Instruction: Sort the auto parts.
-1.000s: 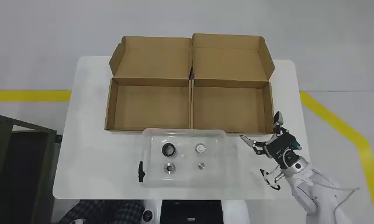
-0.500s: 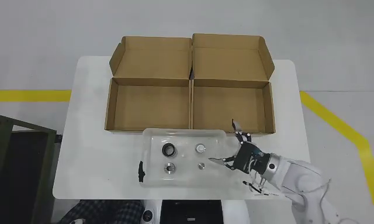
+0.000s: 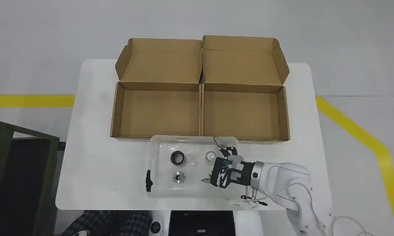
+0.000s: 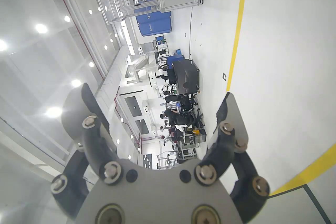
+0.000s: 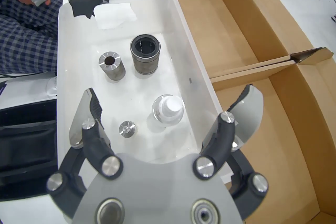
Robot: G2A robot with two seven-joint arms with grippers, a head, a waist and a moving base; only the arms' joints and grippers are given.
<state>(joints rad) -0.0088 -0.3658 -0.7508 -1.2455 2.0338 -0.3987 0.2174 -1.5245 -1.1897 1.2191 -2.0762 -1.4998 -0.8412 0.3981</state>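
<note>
A clear plastic bin (image 3: 155, 151) sits at the table's near edge. It holds a black-bored bearing sleeve (image 5: 145, 53), a grey cylinder with a hole (image 5: 111, 65), a clear piece with a white cap (image 5: 168, 110) and a small metal stud (image 5: 127, 129). My right gripper (image 5: 170, 99) hovers open over the bin's right half, above the white-capped piece (image 3: 211, 156) and touching nothing. In the top view the right gripper (image 3: 210, 162) reaches in from the right. The bearing (image 3: 178, 158) and the cylinder (image 3: 178, 177) stand in the left half. My left gripper (image 4: 157, 97) is open and empty, pointed out at the room.
Two open, empty cardboard boxes stand side by side just behind the bin, the left box (image 3: 157, 113) and the right box (image 3: 243, 113), with their lids folded back. Black tape (image 3: 148, 179) sticks to the bin's left rim. Bare table lies to both sides of the bin.
My right arm has swung left from the table's right edge to over the bin. Its gripper stayed open. The parts have not moved.
</note>
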